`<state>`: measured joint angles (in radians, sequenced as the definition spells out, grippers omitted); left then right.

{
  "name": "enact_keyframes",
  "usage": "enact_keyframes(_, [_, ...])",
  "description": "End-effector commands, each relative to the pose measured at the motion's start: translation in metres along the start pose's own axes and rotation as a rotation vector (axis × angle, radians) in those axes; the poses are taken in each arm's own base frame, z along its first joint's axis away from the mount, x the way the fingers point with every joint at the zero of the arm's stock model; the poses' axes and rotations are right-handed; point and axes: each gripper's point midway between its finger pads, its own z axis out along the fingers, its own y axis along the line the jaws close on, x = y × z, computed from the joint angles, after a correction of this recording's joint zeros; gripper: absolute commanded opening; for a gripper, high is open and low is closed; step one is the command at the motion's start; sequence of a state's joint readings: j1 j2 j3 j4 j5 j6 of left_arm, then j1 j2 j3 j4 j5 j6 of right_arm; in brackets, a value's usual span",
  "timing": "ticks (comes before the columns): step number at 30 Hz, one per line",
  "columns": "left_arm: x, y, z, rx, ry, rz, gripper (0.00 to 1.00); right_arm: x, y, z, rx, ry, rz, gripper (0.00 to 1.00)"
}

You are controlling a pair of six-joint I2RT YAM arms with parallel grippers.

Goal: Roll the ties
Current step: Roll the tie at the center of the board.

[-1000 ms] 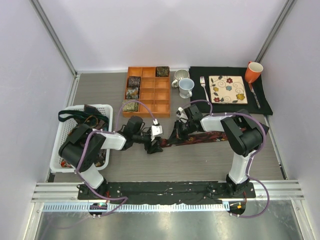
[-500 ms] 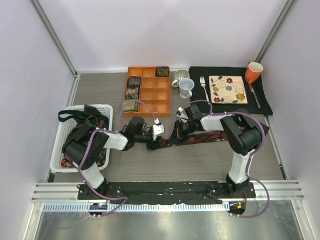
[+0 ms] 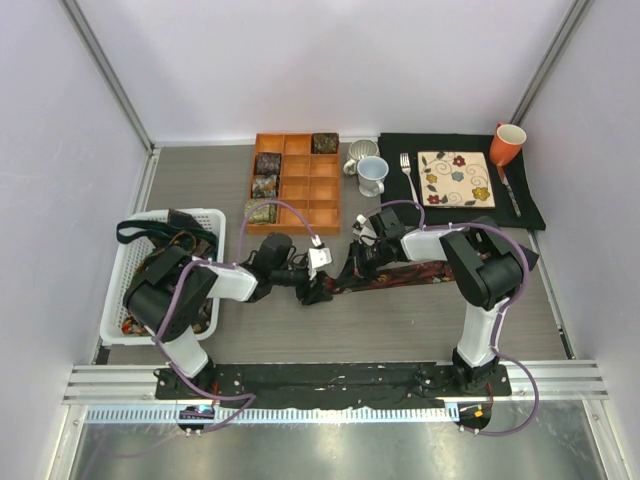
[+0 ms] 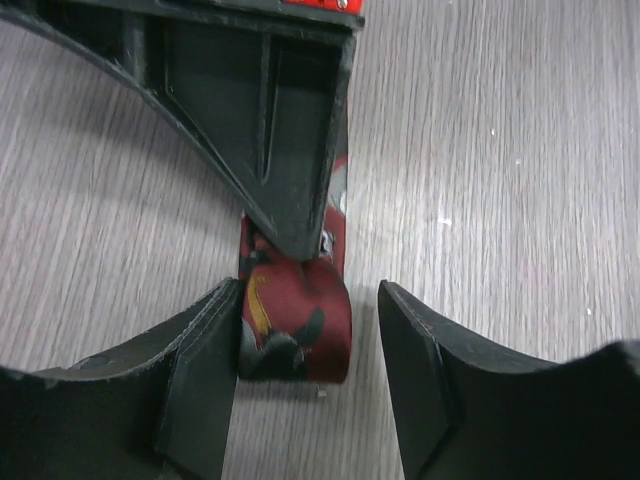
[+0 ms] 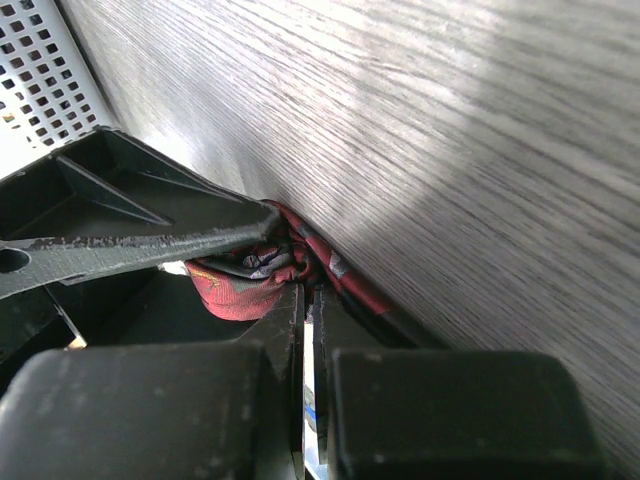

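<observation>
Over the last second the left gripper (image 3: pixel 316 290) has crept sideways along the table, just out from the near edge of the orange divided tray (image 3: pixel 297 205). It now sits under the tray's right-hand columns instead of its middle. The rolled end of the maroon tie (image 4: pixel 298 335) has stayed in place, but the left gripper's gap to the right gripper (image 3: pixel 362 255), which has not moved from its place off the tray's near right corner, is narrower than before.

In the left wrist view the left jaws stand partly apart. The small maroon roll lies between them, resting against one finger (image 4: pixel 205 360), with bare table showing on the other side, so they bracket it without squeezing it. The right gripper is closed with its tip set down on the tie just behind the roll. Whether it has cloth nipped between its fingers I cannot tell.

This reads as a re-grip between turns: the roll has gained a little length and is loose for the moment, so it could spring open. Most of the tie lies flat and unrolled, trailing away past the tray's right corner. Four finished rolls (image 3: pixel 268 162) sit in the tray's compartments, so this tie is only at its first turns.
</observation>
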<state>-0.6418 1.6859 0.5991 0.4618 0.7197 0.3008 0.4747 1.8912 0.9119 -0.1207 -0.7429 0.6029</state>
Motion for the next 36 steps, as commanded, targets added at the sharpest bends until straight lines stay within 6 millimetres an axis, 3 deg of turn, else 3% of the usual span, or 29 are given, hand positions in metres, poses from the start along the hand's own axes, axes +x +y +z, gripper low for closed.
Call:
enact_keyframes(1, [-0.012,-0.003,0.010,0.029,-0.095,-0.002,0.58,0.039,-0.102,0.009,0.366,0.058,0.087,0.01])
enact_keyframes(4, [-0.004,-0.004,0.014,0.043,-0.102,0.016,0.49,0.040,-0.104,0.008,0.377,0.061,0.088,0.01])
enact_keyframes(5, [-0.002,-0.006,0.014,0.053,-0.099,0.022,0.41,0.042,-0.104,0.007,0.377,0.064,0.092,0.01])
enact_keyframes(8, [0.007,-0.009,0.013,0.059,-0.081,0.034,0.29,0.041,-0.104,0.007,0.377,0.063,0.091,0.01])
enact_keyframes(11, [0.009,-0.008,0.011,0.051,-0.044,0.064,0.22,0.038,-0.098,0.007,0.359,0.058,0.083,0.01])
enact_keyframes(14, [0.012,-0.002,0.010,0.021,0.039,0.081,0.17,0.028,-0.084,0.002,0.335,0.025,0.066,0.10])
enact_keyframes(17, [0.018,0.003,0.006,-0.002,0.127,0.073,0.14,0.014,-0.062,-0.012,0.305,-0.031,0.034,0.20])
enact_keyframes(25, [0.036,0.008,0.002,-0.032,0.286,0.047,0.11,-0.002,-0.014,-0.047,0.164,-0.123,0.025,0.32])
enact_keyframes(30, [0.037,0.005,0.004,-0.024,0.311,0.048,0.10,-0.013,0.018,-0.051,0.031,-0.176,0.000,0.41])
enact_keyframes(36, [0.037,0.003,0.007,-0.013,0.331,0.048,0.10,-0.016,0.036,-0.044,-0.063,-0.174,-0.008,0.48])
